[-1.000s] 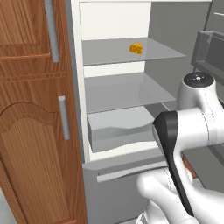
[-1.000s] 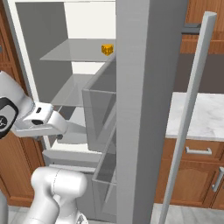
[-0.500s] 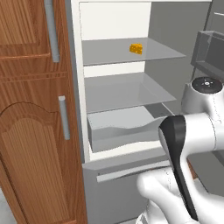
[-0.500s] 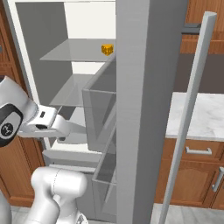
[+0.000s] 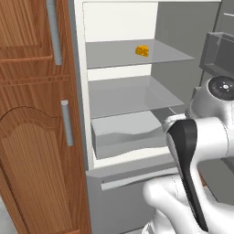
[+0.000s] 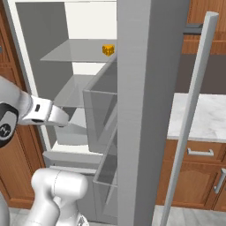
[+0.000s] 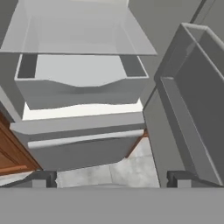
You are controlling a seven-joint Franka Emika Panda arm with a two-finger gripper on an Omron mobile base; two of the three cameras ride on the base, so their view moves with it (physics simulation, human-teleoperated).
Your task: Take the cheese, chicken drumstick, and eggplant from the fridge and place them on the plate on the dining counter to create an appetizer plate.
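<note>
The fridge (image 5: 137, 91) stands open, cheese (image 5: 142, 50) near the upper shelf's middle. The gripper (image 7: 112, 178), jaws spread wide and empty, faces the drawer (image 7: 81, 89), with free space between.

Brown wooden cupboard (image 5: 32, 137), marble wall counter (image 6: 201, 123)

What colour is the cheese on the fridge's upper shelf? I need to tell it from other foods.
Yellow-orange; the cheese shows best in the left base view.

open fridge (image 5: 119, 98) shelves reachable; door bins (image 6: 103, 114) crowd the right side.
</note>
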